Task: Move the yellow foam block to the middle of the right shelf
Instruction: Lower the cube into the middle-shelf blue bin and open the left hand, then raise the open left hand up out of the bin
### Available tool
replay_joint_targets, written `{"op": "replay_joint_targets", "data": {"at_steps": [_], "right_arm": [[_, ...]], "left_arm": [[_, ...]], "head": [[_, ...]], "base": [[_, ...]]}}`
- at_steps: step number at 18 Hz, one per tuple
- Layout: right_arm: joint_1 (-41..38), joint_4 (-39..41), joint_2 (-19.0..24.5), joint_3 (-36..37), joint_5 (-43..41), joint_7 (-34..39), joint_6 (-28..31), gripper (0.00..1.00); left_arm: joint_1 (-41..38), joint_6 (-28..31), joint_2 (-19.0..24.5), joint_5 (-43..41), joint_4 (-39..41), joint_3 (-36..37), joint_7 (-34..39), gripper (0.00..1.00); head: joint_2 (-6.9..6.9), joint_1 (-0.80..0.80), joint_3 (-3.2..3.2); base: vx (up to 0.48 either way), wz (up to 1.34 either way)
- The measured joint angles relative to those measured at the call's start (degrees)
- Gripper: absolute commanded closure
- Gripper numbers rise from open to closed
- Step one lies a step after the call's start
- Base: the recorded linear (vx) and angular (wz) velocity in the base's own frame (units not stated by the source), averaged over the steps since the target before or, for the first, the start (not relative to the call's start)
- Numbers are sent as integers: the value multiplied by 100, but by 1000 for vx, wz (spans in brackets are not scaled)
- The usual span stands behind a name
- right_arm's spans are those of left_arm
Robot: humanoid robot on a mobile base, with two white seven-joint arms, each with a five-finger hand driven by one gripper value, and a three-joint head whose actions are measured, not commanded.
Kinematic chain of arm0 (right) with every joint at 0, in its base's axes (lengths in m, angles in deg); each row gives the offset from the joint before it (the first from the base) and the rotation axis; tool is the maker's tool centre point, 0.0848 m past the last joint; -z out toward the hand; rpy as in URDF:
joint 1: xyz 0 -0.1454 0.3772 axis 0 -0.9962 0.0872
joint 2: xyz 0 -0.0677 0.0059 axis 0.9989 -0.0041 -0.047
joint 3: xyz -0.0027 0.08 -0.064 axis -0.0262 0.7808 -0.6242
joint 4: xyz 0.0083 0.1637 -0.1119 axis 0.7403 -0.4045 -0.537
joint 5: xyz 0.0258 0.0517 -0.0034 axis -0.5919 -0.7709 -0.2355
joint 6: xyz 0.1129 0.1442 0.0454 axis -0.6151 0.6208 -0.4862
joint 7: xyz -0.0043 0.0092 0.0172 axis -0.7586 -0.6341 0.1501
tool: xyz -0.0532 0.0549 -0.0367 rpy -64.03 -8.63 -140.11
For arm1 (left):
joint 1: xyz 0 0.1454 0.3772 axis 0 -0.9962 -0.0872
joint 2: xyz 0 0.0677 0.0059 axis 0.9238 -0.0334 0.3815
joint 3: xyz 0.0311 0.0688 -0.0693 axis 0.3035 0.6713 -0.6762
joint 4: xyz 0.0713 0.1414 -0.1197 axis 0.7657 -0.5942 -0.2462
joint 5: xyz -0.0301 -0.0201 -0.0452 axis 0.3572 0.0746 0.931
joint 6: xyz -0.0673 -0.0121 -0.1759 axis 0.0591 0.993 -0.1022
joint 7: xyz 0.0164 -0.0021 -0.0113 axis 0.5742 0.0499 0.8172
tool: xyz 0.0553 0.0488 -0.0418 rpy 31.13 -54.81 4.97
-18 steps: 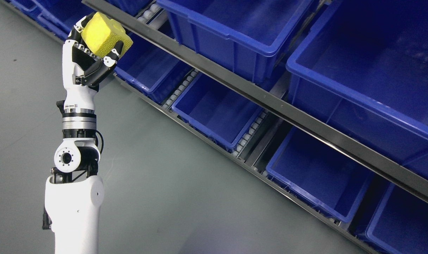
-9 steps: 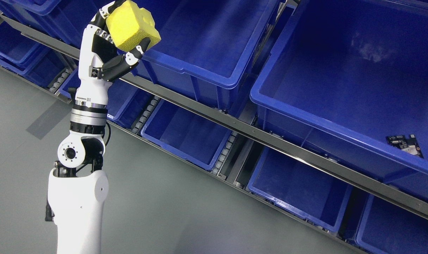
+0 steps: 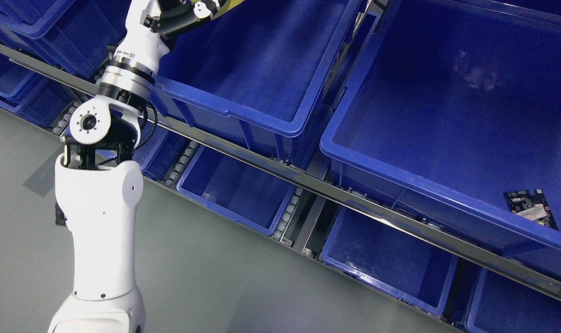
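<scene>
At the top left of the head view, the left hand (image 3: 183, 16) reaches up over the near edge of a blue bin, and most of it is cut off by the picture's upper border. Only the thumb and the base of the palm show, so whether the fingers are closed or spread cannot be told. A thin yellow strip, the yellow foam block (image 3: 232, 3), shows at the very top edge just right of the thumb; whether the hand holds it cannot be seen. The white left arm (image 3: 100, 217) rises from the lower left in front of the shelf rail (image 3: 308, 178). The middle-level bin (image 3: 257, 69) under the hand shows a bare blue floor in the part that is visible. To its right, the large bin (image 3: 447, 106) on the same level holds a small dark circuit board (image 3: 530, 208) lying flat near its right near corner, and a faint pale smudge marks its floor farther back. Below the rail, two lower bins, one (image 3: 234, 189) under the arm's right side and one (image 3: 387, 259) farther right, show only their blue floors. More blue bins (image 3: 26, 27) stand at the far left. The grey floor (image 3: 225, 277) lies in front of the shelf.
</scene>
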Motion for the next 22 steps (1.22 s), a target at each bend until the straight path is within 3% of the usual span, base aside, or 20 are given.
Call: {"op": "replay_joint_targets", "data": {"at_steps": [4,8,15,22], "right_arm": [[1,0,0,0,0,0,1,0],[1,0,0,0,0,0,1,0],[0,0,0,0,0,0,1,0],[1,0,0,0,0,0,1,0]], "left_arm": [[646,212,0,-187,-635,364,1,44],[962,285,0,-469,-1260,704,46,0],[1266,268,0,-977,-1756,966,76,0],[937,-327,0,-564,-1162,458,57,0]], "head": [[0,0,0],[0,0,0],[0,0,0],[0,0,0]], "base": [[47,-28],[25,-4],[0,0],[0,0]]}}
